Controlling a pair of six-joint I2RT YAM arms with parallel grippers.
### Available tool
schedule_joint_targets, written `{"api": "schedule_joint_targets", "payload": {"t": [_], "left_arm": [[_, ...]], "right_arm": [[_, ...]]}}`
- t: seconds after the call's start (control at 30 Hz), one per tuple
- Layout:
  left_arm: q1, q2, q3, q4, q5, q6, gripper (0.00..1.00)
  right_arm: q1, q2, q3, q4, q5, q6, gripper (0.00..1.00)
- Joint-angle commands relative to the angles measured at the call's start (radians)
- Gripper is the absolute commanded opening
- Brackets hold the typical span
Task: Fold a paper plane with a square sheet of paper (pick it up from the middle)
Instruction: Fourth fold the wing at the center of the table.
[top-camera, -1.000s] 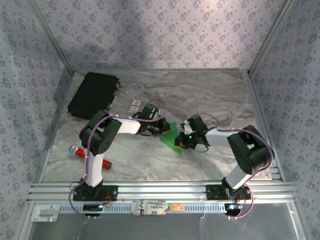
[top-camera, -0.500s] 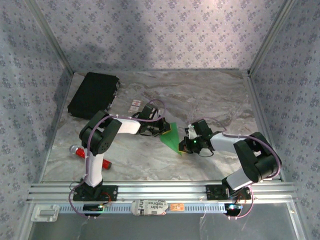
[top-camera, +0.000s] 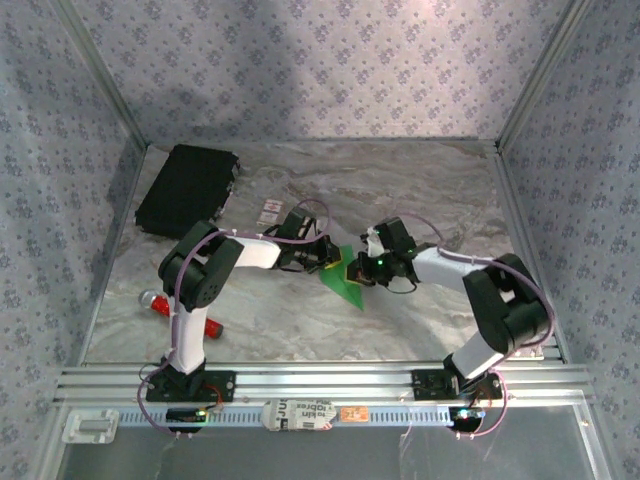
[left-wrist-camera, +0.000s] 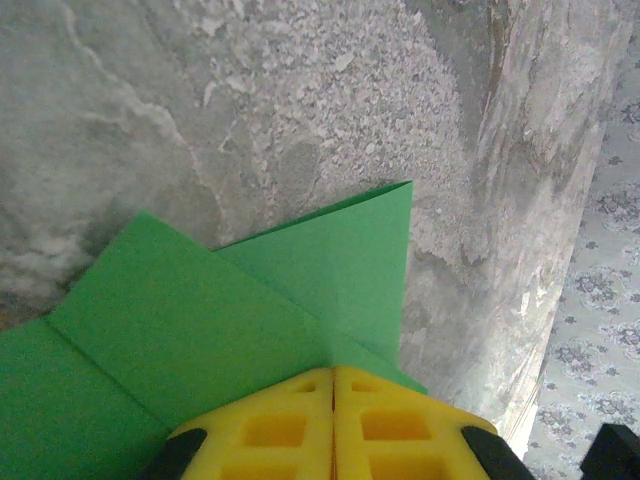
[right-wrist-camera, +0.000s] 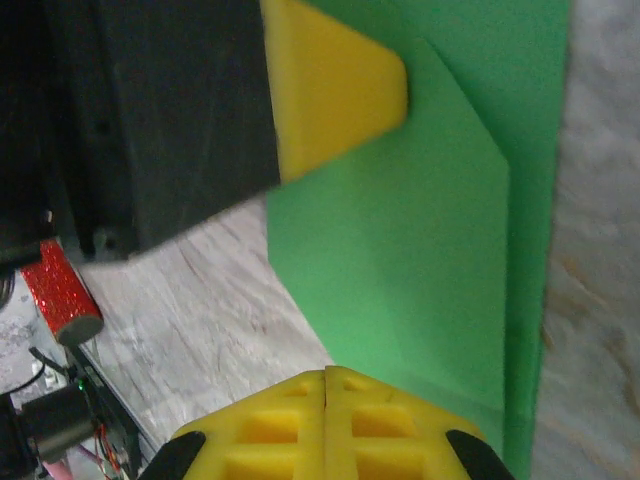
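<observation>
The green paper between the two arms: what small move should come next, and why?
Probably the right gripper should slide along the green paper, pressing the fold flat. Both grippers are shut, with the left one's pads resting on the paper and the right one's just above it. The left gripper pins the far end, so the sheet should not shift. The flaps are folded over but look uncreased.

The black-jointed left arm (top-camera: 205, 272) and right arm (top-camera: 505, 305) have glossy rounded housings, white tubular links and thin looping purple cables (top-camera: 312, 203). The yellow moulded plastic fingers (left-wrist-camera: 270, 430) carry square pockets.
</observation>
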Motion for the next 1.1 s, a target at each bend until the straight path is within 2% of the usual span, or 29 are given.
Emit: {"api": "schedule_joint_targets", "payload": {"t": [0.0,0.23,0.4,0.73,1.07], "left_arm": [[0.006,0.054,-0.039,-0.075,-0.049,0.002,0.07],[0.005,0.055,-0.043,-0.068,-0.047,0.0,0.08],[0.006,0.053,-0.045,-0.07,-0.048,0.002,0.07],[0.009,0.05,-0.051,-0.088,-0.059,0.0,0.07],[0.01,0.049,-0.056,-0.087,-0.059,-0.001,0.07]], "right_arm": [[0.02,0.067,0.041,0.038,0.043,0.055,0.01],[0.033,0.155,0.099,0.062,0.061,0.068,0.01],[0.035,0.189,0.058,0.045,0.077,0.05,0.01],[0.015,0.094,-0.052,0.056,0.007,0.048,0.02],[-0.002,-0.025,-0.156,-0.016,-0.009,0.007,0.03]]}}
